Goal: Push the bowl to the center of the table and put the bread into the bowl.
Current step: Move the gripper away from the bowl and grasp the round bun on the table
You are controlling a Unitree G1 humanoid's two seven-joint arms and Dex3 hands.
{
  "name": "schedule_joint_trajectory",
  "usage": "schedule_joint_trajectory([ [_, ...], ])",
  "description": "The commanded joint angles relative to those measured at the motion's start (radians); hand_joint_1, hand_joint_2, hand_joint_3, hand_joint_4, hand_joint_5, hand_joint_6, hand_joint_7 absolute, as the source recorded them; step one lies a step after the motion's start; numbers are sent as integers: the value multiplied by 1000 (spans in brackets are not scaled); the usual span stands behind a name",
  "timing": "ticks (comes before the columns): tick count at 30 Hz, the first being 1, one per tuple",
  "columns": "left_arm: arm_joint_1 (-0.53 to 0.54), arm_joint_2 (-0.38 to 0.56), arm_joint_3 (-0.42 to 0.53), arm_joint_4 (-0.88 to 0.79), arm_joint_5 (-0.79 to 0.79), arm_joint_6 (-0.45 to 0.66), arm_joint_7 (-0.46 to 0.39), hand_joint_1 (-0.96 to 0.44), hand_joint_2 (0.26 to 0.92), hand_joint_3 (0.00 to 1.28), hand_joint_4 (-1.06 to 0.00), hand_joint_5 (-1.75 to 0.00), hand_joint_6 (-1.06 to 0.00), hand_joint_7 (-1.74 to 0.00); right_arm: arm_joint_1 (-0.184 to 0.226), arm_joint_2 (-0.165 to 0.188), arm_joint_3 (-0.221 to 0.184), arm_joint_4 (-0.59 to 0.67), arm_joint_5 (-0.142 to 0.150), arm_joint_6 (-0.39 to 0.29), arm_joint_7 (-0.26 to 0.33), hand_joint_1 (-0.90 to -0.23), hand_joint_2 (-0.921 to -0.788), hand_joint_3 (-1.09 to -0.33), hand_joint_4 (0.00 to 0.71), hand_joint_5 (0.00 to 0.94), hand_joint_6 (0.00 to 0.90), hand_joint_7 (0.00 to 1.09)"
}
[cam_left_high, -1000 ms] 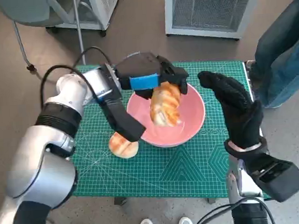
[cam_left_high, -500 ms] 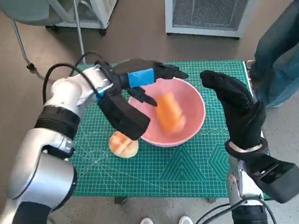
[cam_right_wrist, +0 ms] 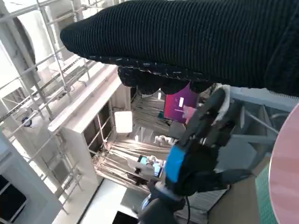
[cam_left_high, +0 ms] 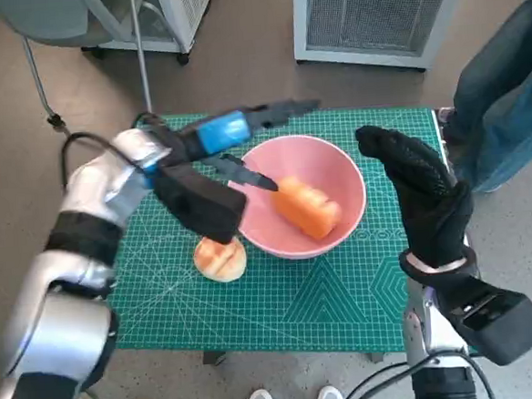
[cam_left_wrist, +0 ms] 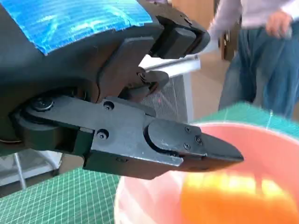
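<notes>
Round bun (cam_left_high: 220, 257): on green mat (cam_left_high: 318, 296) left of worktop's centre, just beside the bowl. Pink bowl (cam_left_high: 336, 163): mid-mat, holding orange bread loaf (cam_left_high: 308, 207). Right hand (cam_left_high: 421, 193): raised beside bowl, fingers loosely apart, empty. Left hand (cam_left_high: 220, 134): above bowl's far rim, fingers (cam_left_wrist: 187, 144) spread, gripping nothing. Person's leg (cam_left_high: 504, 82): beyond, at right.

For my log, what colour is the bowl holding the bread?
The bowl is pink, clearest in the head view.
</notes>
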Motion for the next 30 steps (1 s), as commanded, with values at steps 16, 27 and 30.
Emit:
schedule_joint_trajectory([
  [16, 452, 274, 255, -489, -170, 143, -146, -419, 817, 5, -110, -20, -173, -70, 29, 3, 8, -9, -11, 18, -7, -624, -921, -807, 201, 1, -1, 596],
  [27, 704, 266, 374, -764, -226, 425, -218, -444, 826, 4, -141, -16, -210, -64, 33, -1, 9, -10, -2, 22, 4, -631, -921, -804, 201, 1, -1, 597],
  [30, 749, 251, 386, -803, -236, 477, -226, -452, 828, 4, -143, -13, -212, -59, 33, -3, 9, -10, -1, 24, 5, -631, -921, -803, 202, 2, -1, 597],
])
